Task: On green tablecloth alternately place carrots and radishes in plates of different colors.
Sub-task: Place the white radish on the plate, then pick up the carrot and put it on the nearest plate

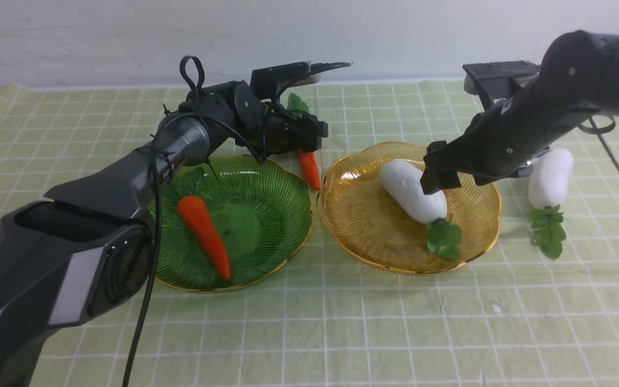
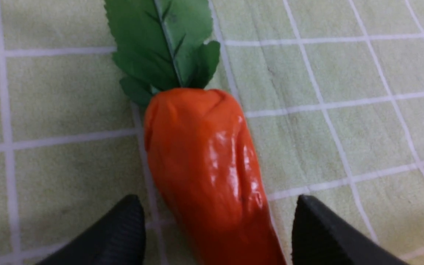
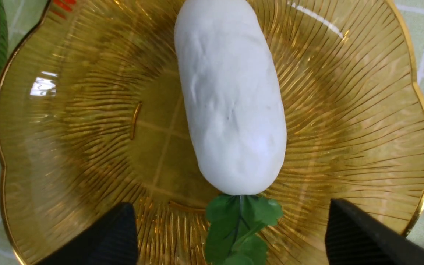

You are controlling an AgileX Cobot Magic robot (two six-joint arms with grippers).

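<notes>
Green tablecloth (image 1: pixel 342 333): covers the worktop.
Green plate (image 1: pixel 277 215): holds one carrot (image 1: pixel 204 234).
Amber plate (image 1: pixel 363 231): holds one radish (image 1: pixel 411 191).
Second radish (image 1: pixel 550 177): on the cloth, right of the amber plate.
Second carrot (image 1: pixel 309 169): on the cloth behind both plates.
Left pincer (image 2: pixel 217 206): spread, straddling the second carrot.
Right pincer (image 3: pixel 230 208): spread above the plated radish.

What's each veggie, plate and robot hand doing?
Ribbed green plastic plate: holds one orange toy carrot.
Ribbed amber plastic plate: holds one white toy radish.
Second carrot: on checked green cloth, unplated.
Second radish: on cloth, unplated.
Left gripper: open, astride second carrot.
Right gripper: open, above amber plate.
</notes>
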